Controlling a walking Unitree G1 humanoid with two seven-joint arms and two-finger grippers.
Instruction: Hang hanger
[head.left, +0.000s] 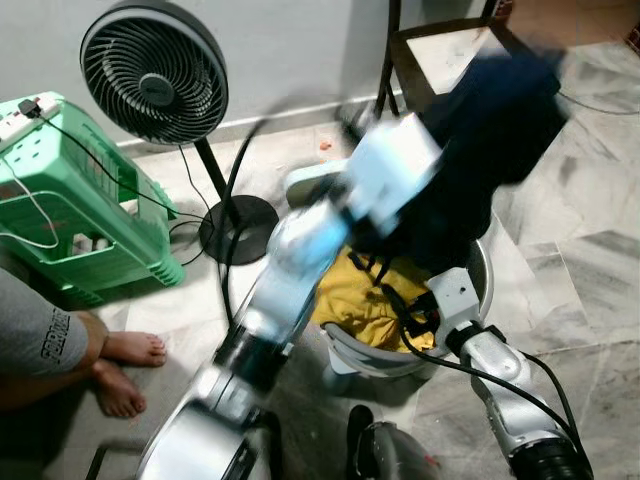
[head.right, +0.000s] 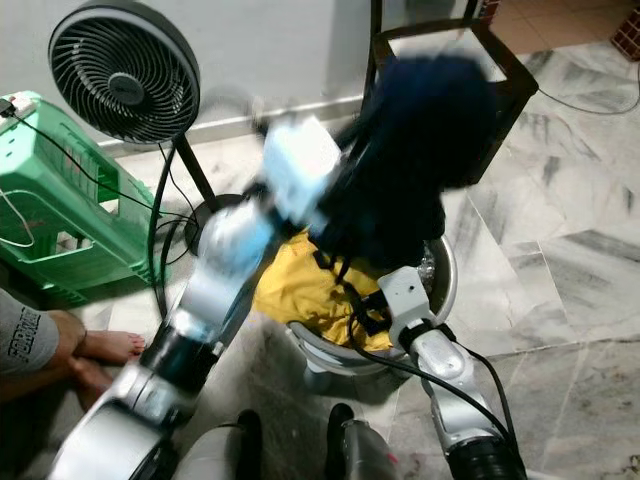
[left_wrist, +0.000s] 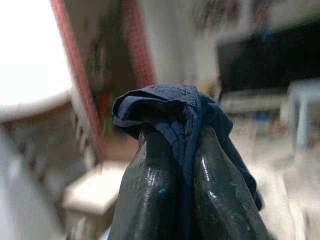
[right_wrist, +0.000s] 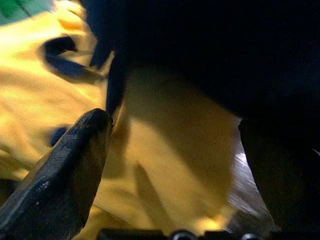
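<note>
A: Two arms in view. Left pincer (left_wrist: 172, 165) — state?
B: Pressed together, pinching a fold of dark navy garment (left_wrist: 170, 112) between both fingers (left_wrist: 147, 190). From the head, the left arm is raised toward 1 o'clock, blurred, with the navy garment (head.left: 490, 150) hanging off its end above the metal basin (head.left: 478, 275).
A: Right pincer (right_wrist: 170, 165)?
B: Spread wide, fingers (right_wrist: 60, 175) well apart, hovering just over the yellow cloth (right_wrist: 165, 165). Right arm sits at 5 o'clock of the basin.
A: Basin contents?
B: Yellow cloth (head.left: 360, 295) with dark straps, heaped inside.
A: Hanger?
B: Can't make one out; navy fabric bunched at the pincer, too blurred to tell what's underneath.
A: Surroundings?
B: Black standing fan (head.left: 155, 70) at 10 o'clock, green plastic crate (head.left: 70, 215) at 9, power strip (head.left: 22, 115) on top of it. Dark wooden stool (head.left: 450, 50) at 12. Person's bare feet (head.left: 125, 365) at 8 on marble floor (head.left: 570, 270).
</note>
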